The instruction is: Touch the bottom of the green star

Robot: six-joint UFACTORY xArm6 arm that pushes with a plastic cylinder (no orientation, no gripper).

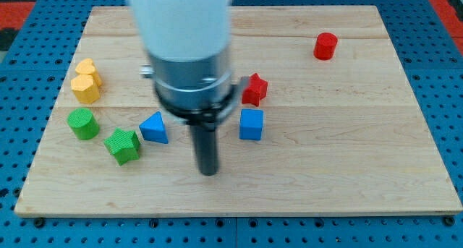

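The green star (122,145) lies on the wooden board (347,154) at the lower left. My tip (208,171) rests on the board to the right of the star and slightly lower, well apart from it. A blue triangle (154,127) sits between them, just right of the star's upper side. The arm's white and grey body hides the board's upper middle.
A green cylinder (83,124) stands left of the star. A yellow heart (87,66) and a yellow hexagon (85,89) sit above it. A blue cube (251,124) and a red star (254,90) lie right of the rod. A red cylinder (325,45) is at the upper right.
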